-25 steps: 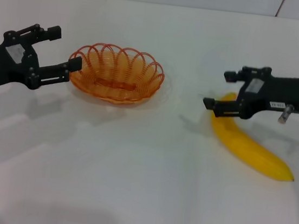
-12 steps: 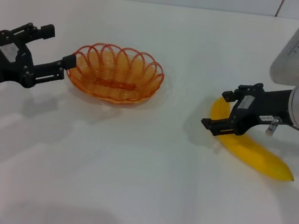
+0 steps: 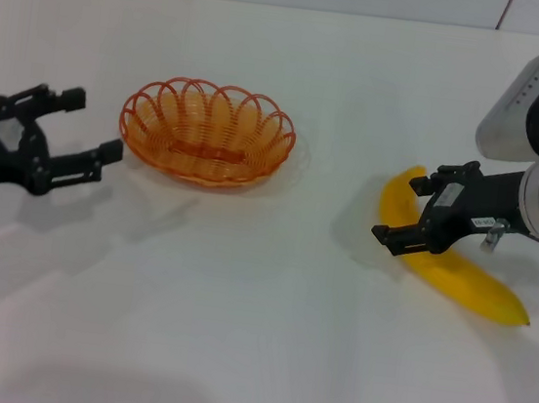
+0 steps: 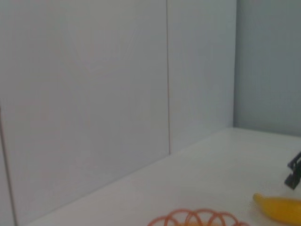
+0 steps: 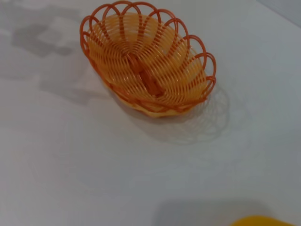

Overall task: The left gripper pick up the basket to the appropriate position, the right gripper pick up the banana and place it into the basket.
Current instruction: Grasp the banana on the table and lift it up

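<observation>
The left gripper (image 3: 86,130), open, has pulled back from the basket (image 3: 207,132), which rests empty mid-table w/o being gripped, while the right gripper (image 3: 424,213), open, has come down astride the banana (image 3: 458,272), so grasp looks near.

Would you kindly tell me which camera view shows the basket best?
The right wrist view: it looks down on the whole basket, showing its scalloped rim and empty inside. The head view shows the basket whole too, but farther off. The left wrist view catches only a few rim loops.
</observation>
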Controlling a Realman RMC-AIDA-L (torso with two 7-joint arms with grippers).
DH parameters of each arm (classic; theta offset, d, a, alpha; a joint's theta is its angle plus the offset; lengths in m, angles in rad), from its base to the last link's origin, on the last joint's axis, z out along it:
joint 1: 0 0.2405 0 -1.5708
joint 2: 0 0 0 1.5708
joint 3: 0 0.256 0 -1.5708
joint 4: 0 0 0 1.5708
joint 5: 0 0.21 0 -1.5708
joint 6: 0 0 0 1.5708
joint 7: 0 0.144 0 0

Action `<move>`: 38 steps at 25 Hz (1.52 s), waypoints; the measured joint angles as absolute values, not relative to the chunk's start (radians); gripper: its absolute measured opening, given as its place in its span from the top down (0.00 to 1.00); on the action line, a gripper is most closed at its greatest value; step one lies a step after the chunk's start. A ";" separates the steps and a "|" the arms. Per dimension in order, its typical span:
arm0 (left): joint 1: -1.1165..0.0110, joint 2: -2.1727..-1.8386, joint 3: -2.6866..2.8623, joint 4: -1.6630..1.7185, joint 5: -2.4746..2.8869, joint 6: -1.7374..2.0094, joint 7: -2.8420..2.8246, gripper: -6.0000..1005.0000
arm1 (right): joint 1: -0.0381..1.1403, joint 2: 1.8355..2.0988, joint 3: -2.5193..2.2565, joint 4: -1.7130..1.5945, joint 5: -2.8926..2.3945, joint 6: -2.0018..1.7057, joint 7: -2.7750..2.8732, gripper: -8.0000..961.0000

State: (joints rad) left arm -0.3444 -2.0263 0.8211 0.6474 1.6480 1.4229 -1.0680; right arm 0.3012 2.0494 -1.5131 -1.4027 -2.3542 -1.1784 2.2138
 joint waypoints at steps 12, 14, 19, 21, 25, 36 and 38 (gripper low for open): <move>-0.292 -2.028 0.823 0.647 1.649 1.428 -1.012 0.15 | 0.305 2.049 -1.506 -1.346 -2.359 -1.169 2.212 0.11; -0.291 -2.028 0.824 0.647 1.650 1.428 -1.012 0.15 | 0.307 2.048 -1.505 -1.340 -2.363 -1.169 2.212 0.11; -0.290 -2.028 0.826 0.647 1.648 1.428 -1.011 0.15 | 0.308 2.048 -1.505 -1.339 -2.383 -1.169 2.216 0.12; -0.290 -2.028 0.827 0.647 1.646 1.428 -1.011 0.15 | 0.312 2.048 -1.505 -1.337 -2.385 -1.171 2.217 0.12; -0.290 -2.028 0.827 0.647 1.646 1.430 -1.011 0.15 | 0.325 2.048 -1.509 -1.320 -2.398 -1.174 2.220 0.12; -0.279 -2.028 0.823 0.647 1.645 1.430 -0.998 0.15 | 0.333 2.046 -1.514 -1.304 -2.410 -1.177 2.227 0.12; -0.278 -2.029 0.822 0.646 1.645 1.430 -0.997 0.15 | 0.333 2.046 -1.514 -1.304 -2.410 -1.177 2.227 0.12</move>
